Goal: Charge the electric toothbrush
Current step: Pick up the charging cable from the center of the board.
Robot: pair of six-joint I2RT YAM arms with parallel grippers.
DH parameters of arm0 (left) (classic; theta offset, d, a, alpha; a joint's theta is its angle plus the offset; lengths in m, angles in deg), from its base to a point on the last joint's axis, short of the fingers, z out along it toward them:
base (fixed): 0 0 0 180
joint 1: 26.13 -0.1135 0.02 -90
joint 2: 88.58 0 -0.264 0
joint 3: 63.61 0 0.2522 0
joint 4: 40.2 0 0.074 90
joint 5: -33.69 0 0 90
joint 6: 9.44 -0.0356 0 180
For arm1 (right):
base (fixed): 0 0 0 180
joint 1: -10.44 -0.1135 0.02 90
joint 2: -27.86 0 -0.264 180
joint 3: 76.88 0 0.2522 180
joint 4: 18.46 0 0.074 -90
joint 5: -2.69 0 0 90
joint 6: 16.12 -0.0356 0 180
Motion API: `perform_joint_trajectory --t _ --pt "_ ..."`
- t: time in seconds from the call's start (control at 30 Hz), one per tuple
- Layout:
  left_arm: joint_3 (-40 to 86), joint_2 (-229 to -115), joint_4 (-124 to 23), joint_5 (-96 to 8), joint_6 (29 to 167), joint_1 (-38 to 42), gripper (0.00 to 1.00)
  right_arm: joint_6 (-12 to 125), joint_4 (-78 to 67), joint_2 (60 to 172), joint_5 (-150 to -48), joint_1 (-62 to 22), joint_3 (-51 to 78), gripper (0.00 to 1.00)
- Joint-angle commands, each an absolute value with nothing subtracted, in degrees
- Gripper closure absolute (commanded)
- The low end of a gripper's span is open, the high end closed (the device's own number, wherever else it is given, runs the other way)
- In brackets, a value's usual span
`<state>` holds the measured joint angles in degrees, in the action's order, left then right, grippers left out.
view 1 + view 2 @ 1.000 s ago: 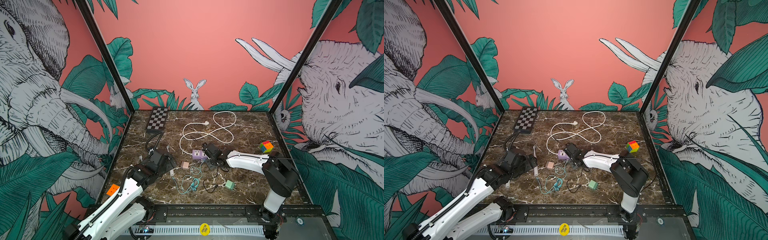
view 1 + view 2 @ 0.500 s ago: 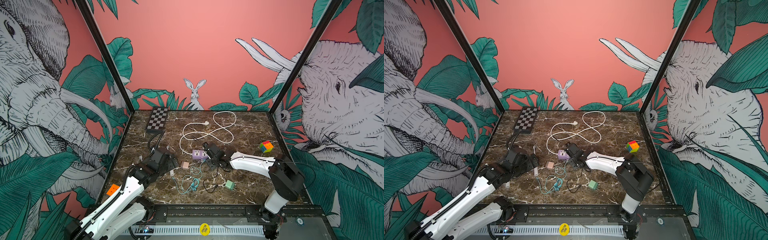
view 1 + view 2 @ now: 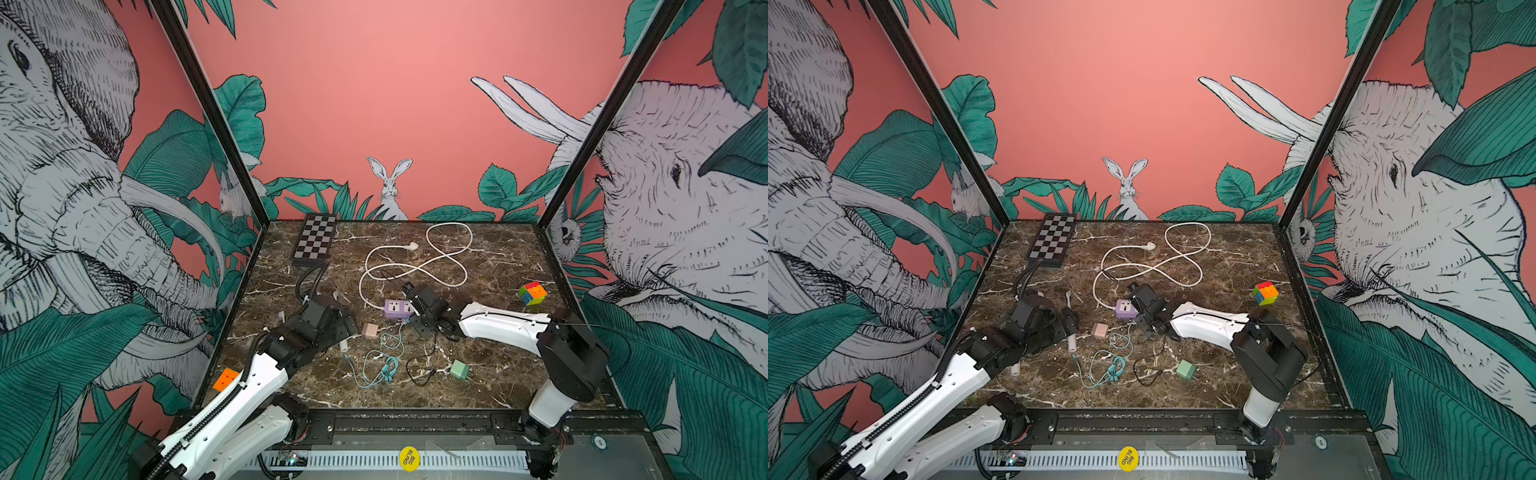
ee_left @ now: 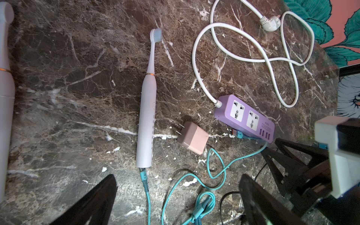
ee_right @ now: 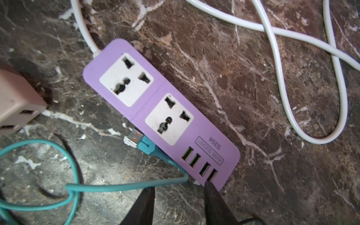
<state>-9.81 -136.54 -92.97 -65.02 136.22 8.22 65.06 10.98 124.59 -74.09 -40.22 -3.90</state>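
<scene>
- toothbrush (image 4: 146,120) lies flat on the marble table (image 4: 58,97), brush head pointing away from the left gripper (image 4: 178,175)
- teal cable (image 5: 116,188) is seated in the toothbrush base; that end of the job looks done
- the cable's usb plug (image 5: 134,138) lies loose on the table, right against the long side of the purple power strip (image 5: 159,89), and is not in any of the usb ports (image 5: 198,163)
- right gripper (image 5: 178,185) sits low at the port end of the strip, jaws partly apart and holding nothing; the cable runs just ahead of its tips
- left gripper is spread wide and empty, hovering near the toothbrush base
- the strip's own white plug (image 4: 269,21) lies unconnected on the table; no wall outlet is in view
- judgement: roughly halfway; what remains is to pick up the usb plug, turn it to face the ports and press it into one
</scene>
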Motion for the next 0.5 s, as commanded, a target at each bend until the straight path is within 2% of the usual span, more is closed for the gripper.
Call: perform_joint_trajectory --t 0.0,0.17,0.47 --pt "-10.47 -135.73 -92.73 -65.09 136.27 8.15 0.01 66.61 8.71 125.92 -74.98 -41.37 -2.83 0.61" --pt "-10.47 -135.69 -92.68 -65.10 136.19 8.20 0.01 67.50 7.99 127.56 -74.73 -41.59 -2.61 0.62" --pt "-10.65 -135.60 -92.57 -65.05 136.22 8.17 0.01 68.21 7.19 127.69 -74.12 -41.59 -2.90 0.74"
